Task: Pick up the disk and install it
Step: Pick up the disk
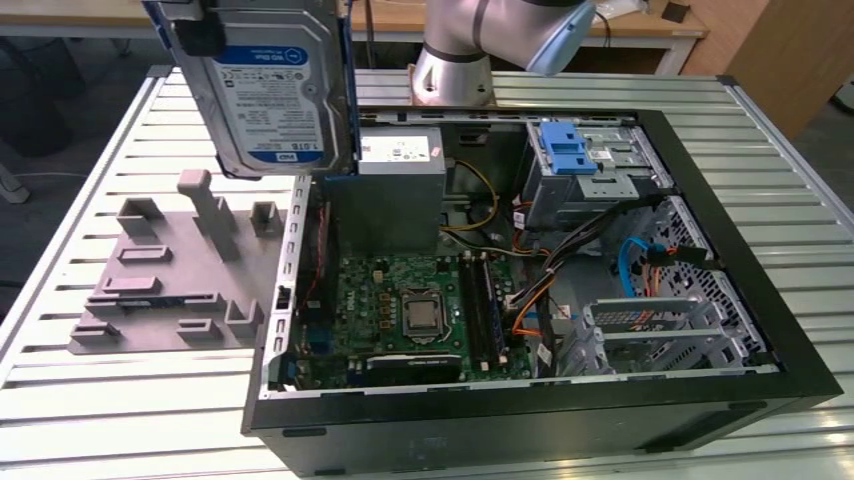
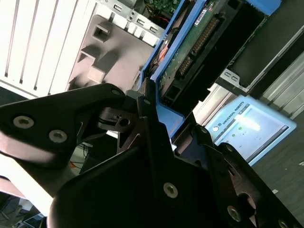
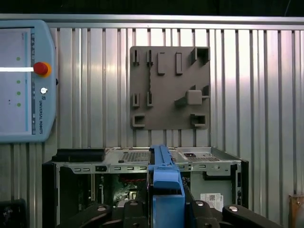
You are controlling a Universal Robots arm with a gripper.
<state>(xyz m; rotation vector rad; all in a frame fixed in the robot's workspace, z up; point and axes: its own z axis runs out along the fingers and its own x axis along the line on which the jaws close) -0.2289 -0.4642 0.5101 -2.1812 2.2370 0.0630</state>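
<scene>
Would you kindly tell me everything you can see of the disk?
The disk is a flat silver metal drive with a white-and-blue label, in a blue plastic frame. It hangs upright in the air, clear of the grey tray and the open computer case. The claw grips its frame; in the second wrist view its green circuit board and connector show.

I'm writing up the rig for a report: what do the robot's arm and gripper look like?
The arm is made of round, silver-grey metal tubes, with a blue-grey cap on a joint housing. The gripper is matte black in both wrist views, built of flat, angular links with rounded ends and fastened with silver screw heads.
</scene>
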